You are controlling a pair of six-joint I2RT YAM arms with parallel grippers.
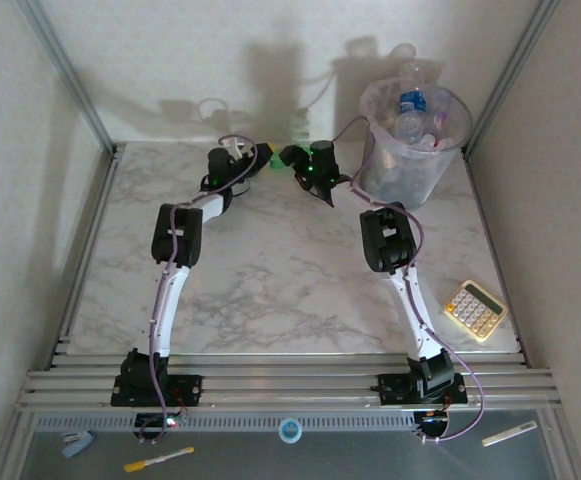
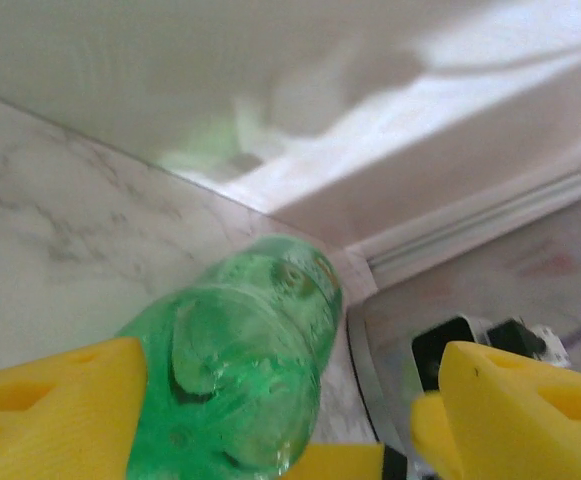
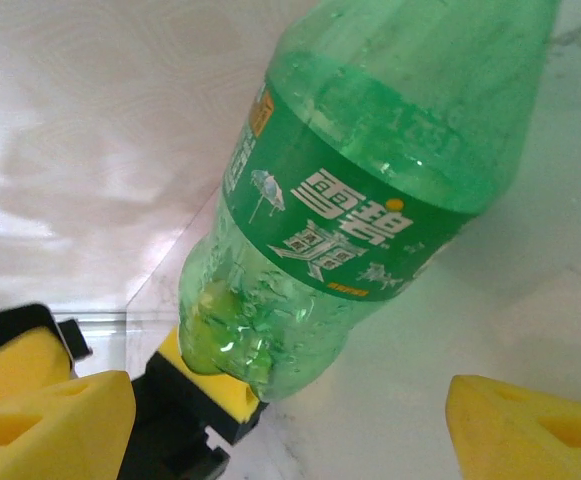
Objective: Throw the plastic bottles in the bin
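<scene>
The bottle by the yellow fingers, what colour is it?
Green bottle, clearest in the right wrist view.

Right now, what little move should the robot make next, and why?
Probably close the right gripper on the green bottle: it lies between those open fingers, not yet gripped, and the bin stands on that arm's side.
</scene>
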